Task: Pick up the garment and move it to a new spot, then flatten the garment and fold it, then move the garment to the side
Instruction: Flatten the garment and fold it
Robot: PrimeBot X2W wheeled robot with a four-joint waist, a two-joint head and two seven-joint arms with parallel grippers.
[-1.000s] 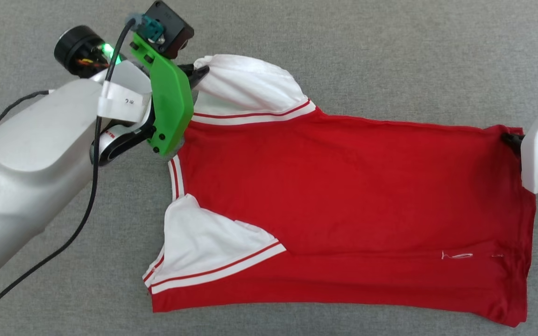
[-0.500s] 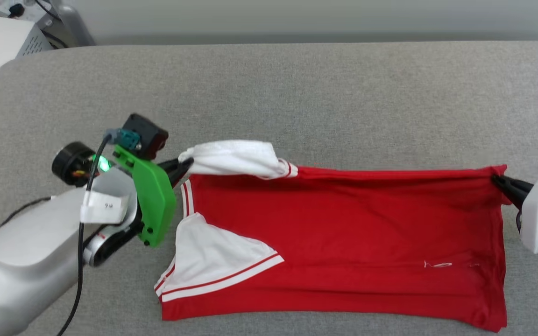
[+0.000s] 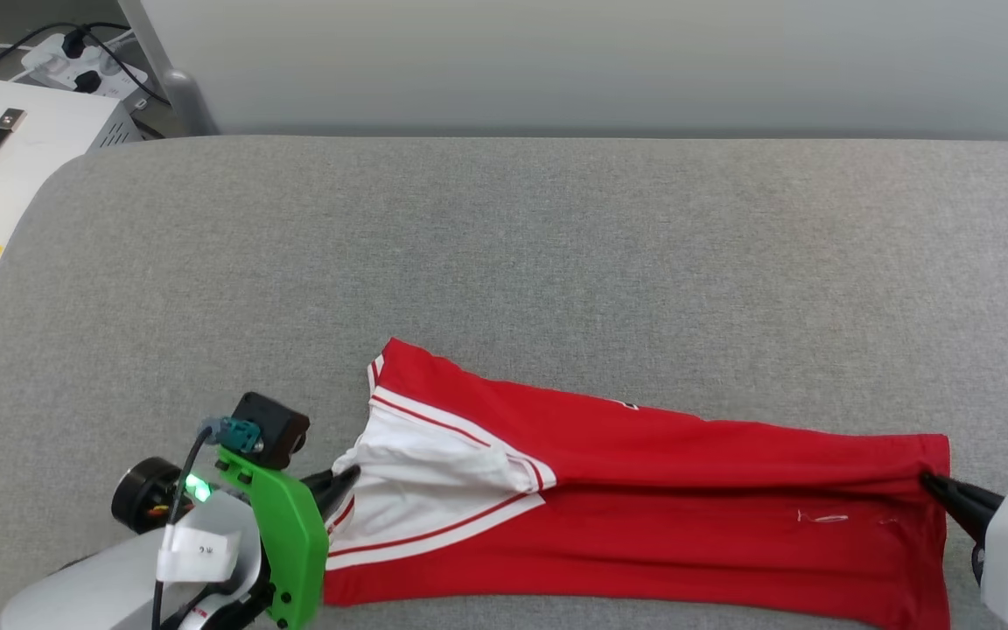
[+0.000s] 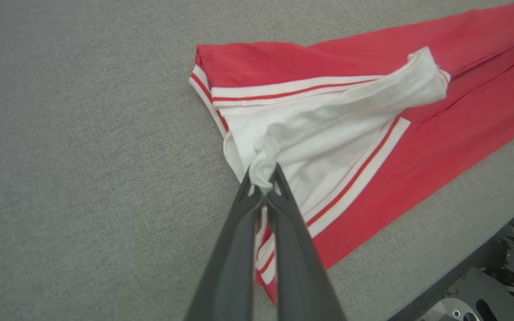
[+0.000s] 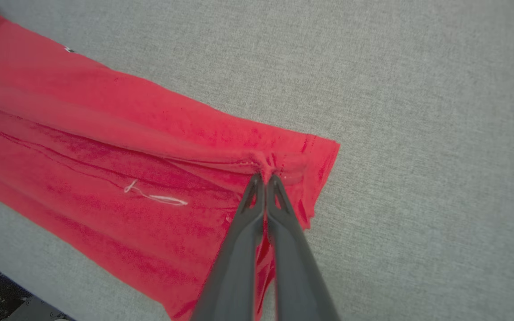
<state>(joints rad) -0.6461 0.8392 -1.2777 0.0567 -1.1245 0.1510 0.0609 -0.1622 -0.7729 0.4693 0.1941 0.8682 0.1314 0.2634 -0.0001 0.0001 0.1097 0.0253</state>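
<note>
Garment (image 3: 670, 499): lies on the grey surface (image 3: 504, 262), close to its near edge, long axis running left to right. Plain red side up. The body is doubled over lengthwise; the folded-over layer's edge runs roughly along the middle, from the sleeve end to the hem end. White sleeve (image 3: 434, 477) with red-white striped trim at the left end, hem at the right end. A loose white thread (image 3: 822, 517) sits on the red cloth near the hem.

Left gripper (image 3: 345, 479): fingers closed tight, tips pinching a small bunch of white sleeve cloth. In the left wrist view the pinched cloth is drawn into a twisted strip, raised above the flat sleeve beneath, running from the tips toward the red body.

Right gripper (image 3: 933, 483): fingers closed tight on the red cloth just inside the hem, at the folded-over layer's edge. Cloth puckers at the tips. The hem edge lies just past them.

The upper layer's edge is pulled fairly straight between the two grips.

Other: green bracket (image 3: 285, 542) on the left wrist. White box (image 3: 5, 149) off the surface's far left corner, power strip (image 3: 75, 66) behind it.
</note>
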